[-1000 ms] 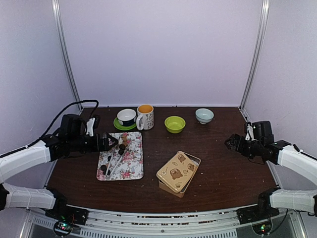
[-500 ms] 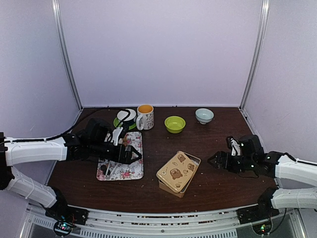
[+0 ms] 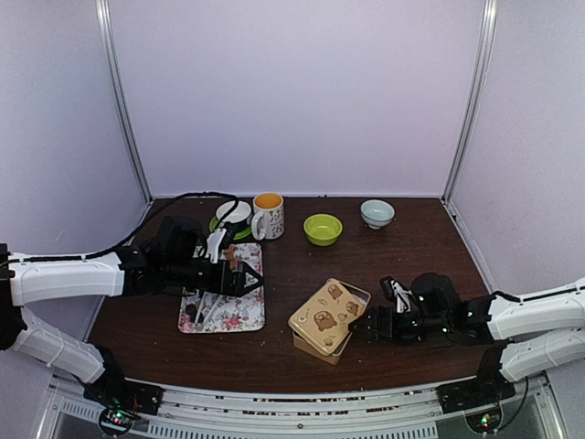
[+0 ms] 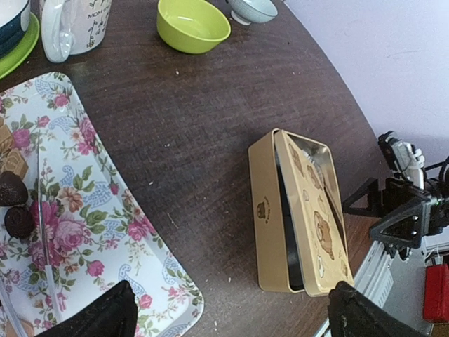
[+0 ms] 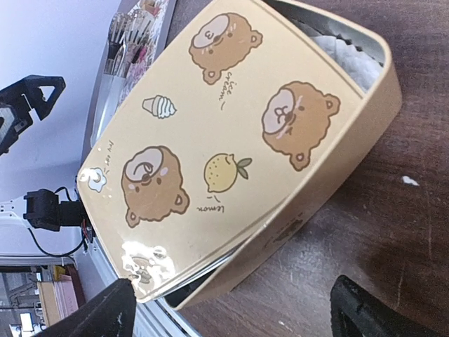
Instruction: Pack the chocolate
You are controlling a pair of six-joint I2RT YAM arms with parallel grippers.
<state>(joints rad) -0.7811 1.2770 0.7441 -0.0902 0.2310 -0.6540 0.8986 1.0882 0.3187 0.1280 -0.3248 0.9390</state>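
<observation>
The chocolate lumps [image 4: 14, 205], dark and lighter brown, lie on a floral tray [image 4: 105, 232] beside slim silver tongs [image 4: 40, 203]. In the top view my left arm hides most of them. My left gripper [image 3: 245, 282] hangs open and empty over the tray's right side [image 3: 242, 315]; its jaws [image 4: 228, 319] stand wide apart. A tan tin [image 3: 329, 318] has its bear-print lid [image 5: 210, 133] lying askew on it, leaving a gap. My right gripper [image 3: 359, 327] is open and empty just right of the tin. In the right wrist view the gripper [image 5: 231, 316] faces the tin's near corner.
Along the back stand a cup on a green saucer [image 3: 233, 218], a white mug [image 3: 268, 215], a green bowl [image 3: 323, 229] and a pale bowl [image 3: 377, 213]. The table's front edge runs just below the tin.
My right arm has swept left and down from the table's right side to the tin. My left gripper moved right over the tray, then stayed about there.
</observation>
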